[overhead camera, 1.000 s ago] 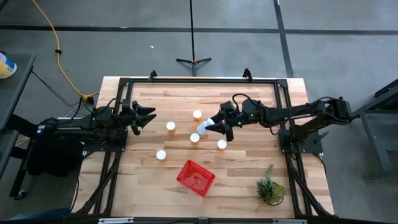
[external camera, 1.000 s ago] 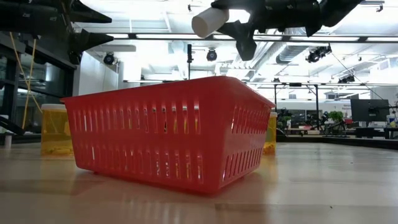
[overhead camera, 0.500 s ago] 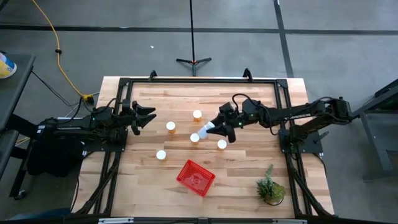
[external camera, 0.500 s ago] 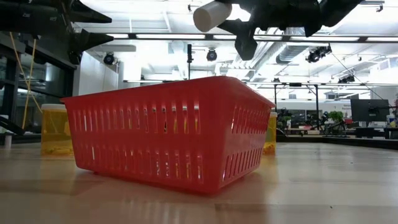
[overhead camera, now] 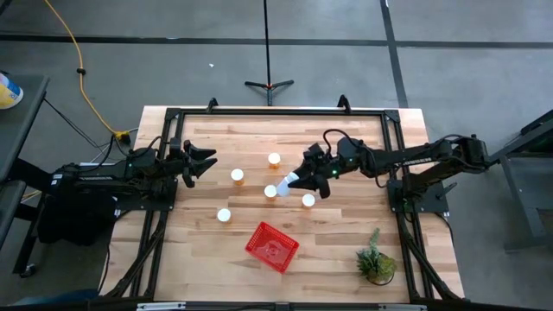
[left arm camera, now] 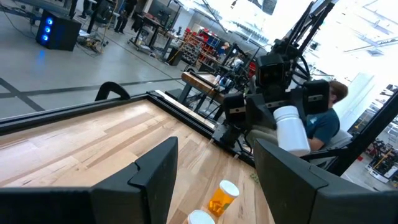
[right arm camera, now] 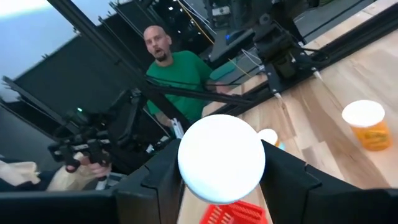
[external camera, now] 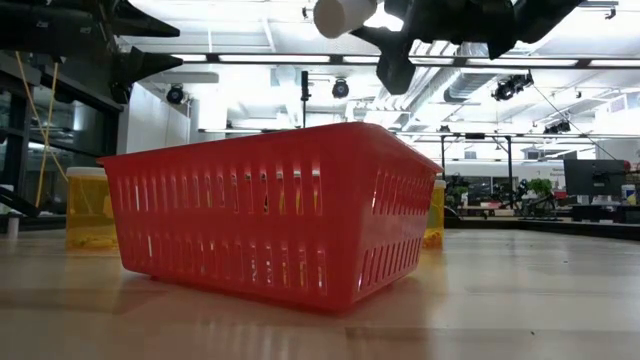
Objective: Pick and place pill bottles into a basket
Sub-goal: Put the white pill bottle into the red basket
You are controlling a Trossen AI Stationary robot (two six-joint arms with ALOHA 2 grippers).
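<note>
My right gripper [overhead camera: 295, 181] is shut on a pill bottle [overhead camera: 291, 181] held above the table's middle; its white cap [right arm camera: 221, 158] fills the space between my fingers in the right wrist view. Several white-capped amber bottles stand upright on the table, among them ones at the far middle [overhead camera: 274, 159], left of middle [overhead camera: 237, 175] and nearer the front [overhead camera: 224, 214]. The red mesh basket [overhead camera: 272, 246] rests on its base near the front edge. My left gripper [overhead camera: 205, 161] is open and empty over the table's left side. My right gripper pinches the bottle between its two fingers [right arm camera: 155, 183], one on each side. The fingers reach in from the table's right, nearly level. The bottle's bottom end [external camera: 343, 15] sticks out past the fingertips toward the left. The bottle is tilted and lifted clear of the table; its white body is in view.
A green potted plant [overhead camera: 377, 259] stands at the front right corner. Two bottles [overhead camera: 270, 191] [overhead camera: 308, 200] stand just below and beside the held one. A black frame [overhead camera: 276, 112] rims the table. A person in a green shirt [right arm camera: 180, 74] shows beyond the table.
My right gripper has risen a little with the bottle, which stays clear of the table; in the high view its bottom end has drawn in toward the right and looks shorter.
</note>
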